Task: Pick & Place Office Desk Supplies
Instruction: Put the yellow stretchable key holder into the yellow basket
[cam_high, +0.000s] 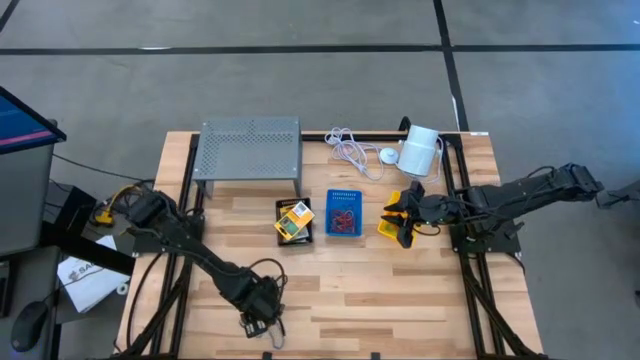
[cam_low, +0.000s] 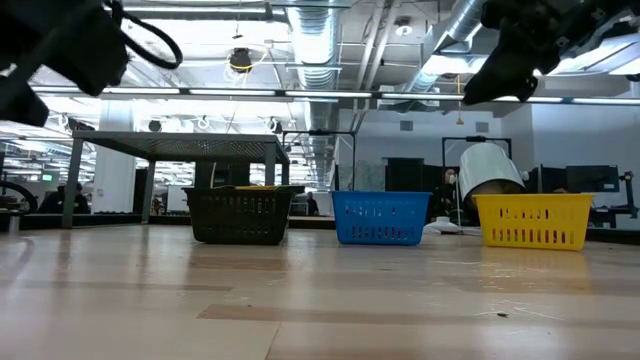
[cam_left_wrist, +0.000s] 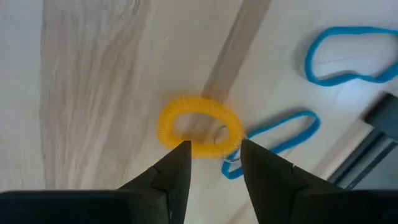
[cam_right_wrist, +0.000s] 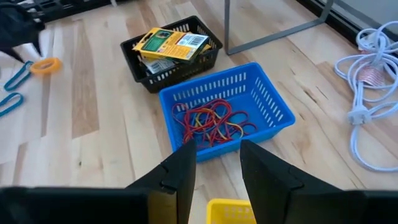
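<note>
High view, from the left: the left gripper (cam_high: 258, 322) hangs low over the near edge of the wooden table (cam_high: 360, 290). Its wrist view shows the jaws partly parted with a gap between the tips, poised just above a fuzzy yellow loop (cam_left_wrist: 199, 126) that lies flat on the wood; nothing is gripped. Two blue loops (cam_left_wrist: 348, 55) lie beside it, one touching the yellow loop's edge. Mid-table, a grey perforated stand (cam_high: 250, 148) sits behind the black bin (cam_high: 294, 221) holding yellow card packets (cam_right_wrist: 173, 45). Next comes the blue bin (cam_high: 344, 213) with a tangle of red and orange loops (cam_right_wrist: 209, 123). Rightmost, the right gripper (cam_high: 405, 219) hovers over the yellow bin (cam_low: 533, 220), jaws narrowly apart and empty.
</note>
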